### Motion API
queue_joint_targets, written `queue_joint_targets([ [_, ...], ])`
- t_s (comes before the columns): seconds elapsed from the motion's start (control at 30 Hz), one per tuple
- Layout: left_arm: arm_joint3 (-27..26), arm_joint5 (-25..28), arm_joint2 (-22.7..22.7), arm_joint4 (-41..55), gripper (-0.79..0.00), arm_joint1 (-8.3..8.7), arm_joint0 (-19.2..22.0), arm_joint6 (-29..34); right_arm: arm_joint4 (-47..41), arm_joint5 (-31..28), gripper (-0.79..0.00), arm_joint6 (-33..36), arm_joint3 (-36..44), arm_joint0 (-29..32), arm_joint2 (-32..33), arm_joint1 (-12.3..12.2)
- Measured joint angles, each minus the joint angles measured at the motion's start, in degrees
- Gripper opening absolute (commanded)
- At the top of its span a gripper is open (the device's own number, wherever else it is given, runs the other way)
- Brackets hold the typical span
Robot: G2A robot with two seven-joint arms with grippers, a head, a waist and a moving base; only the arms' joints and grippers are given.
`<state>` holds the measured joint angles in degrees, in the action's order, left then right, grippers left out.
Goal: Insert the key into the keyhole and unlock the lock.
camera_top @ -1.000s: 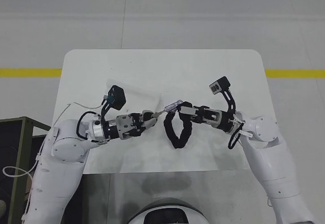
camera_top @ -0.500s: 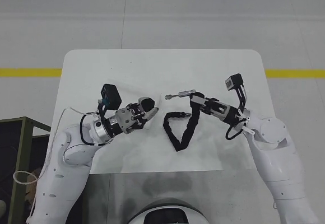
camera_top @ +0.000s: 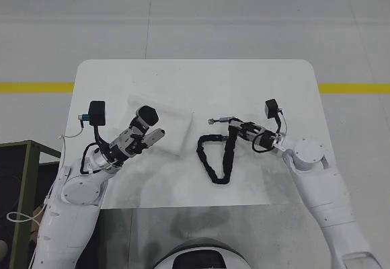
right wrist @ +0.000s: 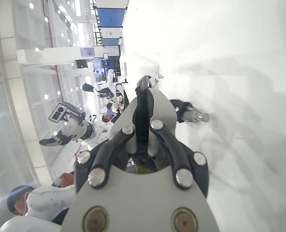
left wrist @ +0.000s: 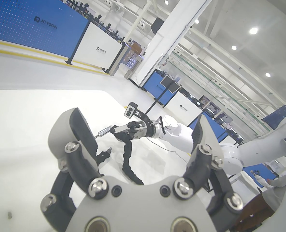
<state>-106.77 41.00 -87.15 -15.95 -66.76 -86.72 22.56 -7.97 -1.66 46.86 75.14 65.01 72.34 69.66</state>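
Note:
A black chain lock point(camera_top: 213, 161) lies in a U shape on the white table point(camera_top: 262, 81). My right gripper point(camera_top: 235, 128) is shut on one end of it, and that end's silver cylinder point(camera_top: 219, 121) sticks out toward the left arm. This cylinder point(right wrist: 196, 117) pokes out beside the shut right gripper point(right wrist: 144, 83). The lock's other end point(left wrist: 106, 151) rests on the table. My left gripper point(camera_top: 153, 127) hangs open and empty left of the lock, above a white pad point(camera_top: 176, 134). Between the fingers of the left gripper point(left wrist: 143, 129) the chain point(left wrist: 128, 160) shows. I cannot make out a separate key.
A dark bin point(camera_top: 7, 175) stands off the table's left side. The lock lies near the table's middle, with bare tabletop behind and to the right. The front edge point(camera_top: 181, 206) runs close below the chain.
The left gripper has drawn back to the left, away from the lock, and stands open. The right gripper moved right with its lock end, and the closed loop has come apart into a U.

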Motion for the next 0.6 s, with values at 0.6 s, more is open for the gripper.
queue_joint_targets([
  [0.6,0.00,0.00,0.00,0.01,0.000,0.00,0.00,0.01,15.19,1.22,-0.001,-3.92,9.50,2.46,3.39,-1.90],
])
